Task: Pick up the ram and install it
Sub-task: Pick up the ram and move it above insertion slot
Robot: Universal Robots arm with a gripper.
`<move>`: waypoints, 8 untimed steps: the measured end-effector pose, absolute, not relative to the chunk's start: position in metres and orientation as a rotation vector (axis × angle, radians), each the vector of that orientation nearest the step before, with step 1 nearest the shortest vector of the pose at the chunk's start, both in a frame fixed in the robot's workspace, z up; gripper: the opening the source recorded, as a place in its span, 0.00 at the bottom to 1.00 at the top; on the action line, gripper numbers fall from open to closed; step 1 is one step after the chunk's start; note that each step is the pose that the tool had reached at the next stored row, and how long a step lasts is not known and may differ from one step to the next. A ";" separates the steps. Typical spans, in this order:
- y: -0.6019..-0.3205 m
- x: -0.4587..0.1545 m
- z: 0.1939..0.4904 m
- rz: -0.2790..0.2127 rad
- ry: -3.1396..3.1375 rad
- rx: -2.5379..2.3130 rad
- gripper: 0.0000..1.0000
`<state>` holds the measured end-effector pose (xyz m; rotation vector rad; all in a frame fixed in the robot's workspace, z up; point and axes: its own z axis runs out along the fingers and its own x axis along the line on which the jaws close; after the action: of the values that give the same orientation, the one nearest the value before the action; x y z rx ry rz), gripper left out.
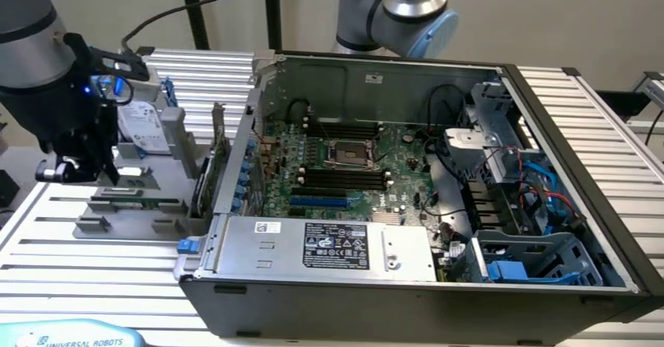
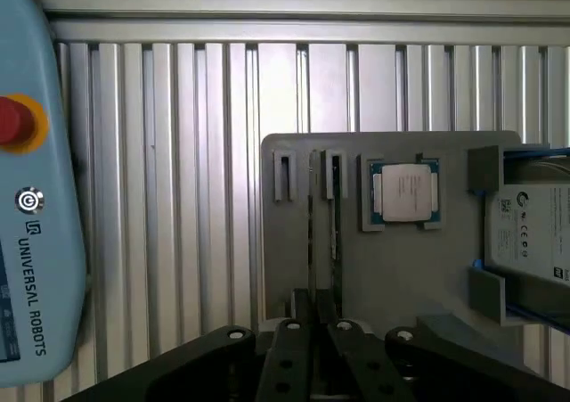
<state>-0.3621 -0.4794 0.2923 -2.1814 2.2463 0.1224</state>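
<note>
Nearest to us in the wrist view is the gripper [image 2: 318,320], with its black links. It is closed. It hangs over one grey holder [image 2: 401,268] on the ribbed metal table [image 2: 178,197].

We count two rams [image 2: 335,228]. One is held in the gripper. The other stands on its thin edge in a slot of the holder, close to the gripper. One square silver chip [image 2: 403,192] sits in the holder between that ram and one hard drive [image 2: 530,233]. The drive's label has small writing that we cannot read.

One pale blue pendant [image 2: 40,197] lies well apart from the holder. It has one red button [image 2: 11,121], and we can read "UNIVERSAL ROBOTS" on it.

In the exterior view the gripper [image 1: 93,177] is at the left of the frame, above the holder [image 1: 93,224]. The ram [image 1: 127,201] in the slot shows there as a green strip, with the hard drive [image 1: 140,125] behind it. The pendant [image 1: 73,335] is in the lower left corner, with the same words on it.

One open case [image 1: 311,292] fills the middle and right of the frame. One green motherboard [image 1: 353,160] lies inside it. One second arm [image 1: 410,8] stands at the top, behind the case.
</note>
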 end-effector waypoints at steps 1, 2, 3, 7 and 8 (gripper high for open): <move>-0.478 -0.361 0.297 0.122 2.246 -2.182 0.14; -0.477 -0.360 0.302 0.123 2.246 -2.182 0.14; -0.476 -0.359 0.306 0.123 2.246 -2.182 0.14; -0.471 -0.354 0.320 0.122 2.246 -2.182 0.14; -0.470 -0.352 0.324 0.122 2.246 -2.181 0.14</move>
<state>-0.3520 -0.4695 0.3239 -2.1815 2.2461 0.1225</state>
